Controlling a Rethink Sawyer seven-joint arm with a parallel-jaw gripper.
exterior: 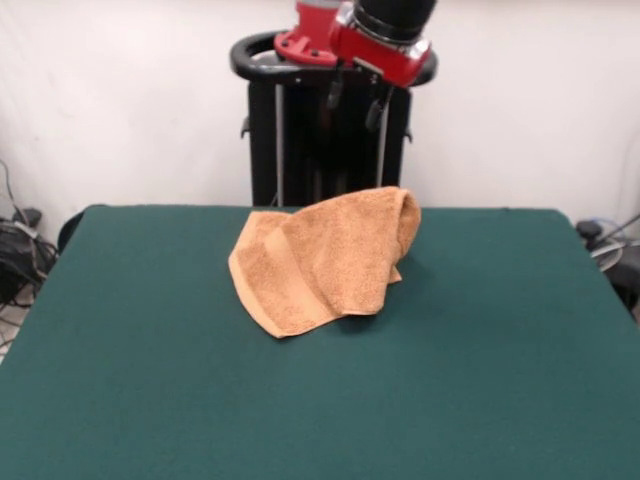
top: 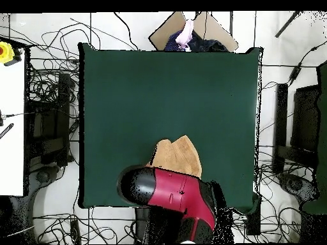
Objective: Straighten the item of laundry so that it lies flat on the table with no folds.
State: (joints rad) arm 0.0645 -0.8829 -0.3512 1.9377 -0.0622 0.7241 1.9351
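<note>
One orange-tan towel point(exterior: 325, 260) bunched with folds, one green table point(exterior: 150, 380), tool state unclear.

We note a plain white wall point(exterior: 120, 90) behind the work area, evenly lit, no windows in sight. From above we see a pale floor point(top: 268, 38) strewn with tangled black cables point(top: 48, 96) on both sides. A white bench point(top: 11, 127) runs along one edge, carrying a small yellow object point(top: 5, 52) at its end. Flattened brown cardboard point(top: 167, 32) lies at the far edge, with a dark bundle of cloth point(top: 207, 44) beside it. Dark equipment point(top: 305, 118) stands along the opposite side.
</note>
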